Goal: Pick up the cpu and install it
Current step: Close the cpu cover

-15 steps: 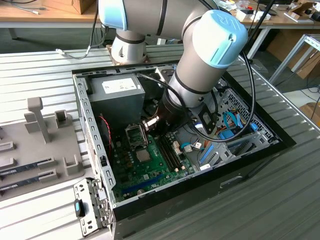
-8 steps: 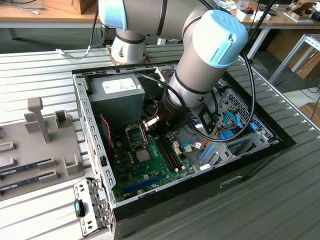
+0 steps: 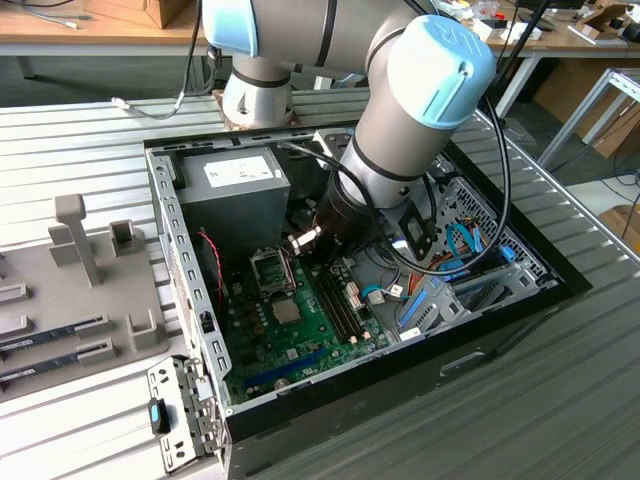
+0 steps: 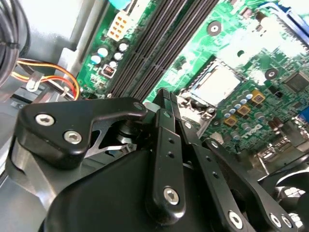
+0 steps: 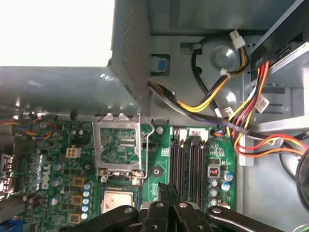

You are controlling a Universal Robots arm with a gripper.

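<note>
CPU, a small flat square chip with a silver-grey metal top (image 5: 119, 201), lies seated in its socket on the green motherboard (image 5: 58, 159), with the hinged metal retention frame (image 5: 119, 145) swung up and open behind it; in the second wrist view the chip (image 4: 217, 83) sits just past the fingertips. Above the board, the black gripper (image 5: 167, 191) hovers beside the dark memory slots (image 5: 189, 162), its fingers closed together and holding nothing.
</note>
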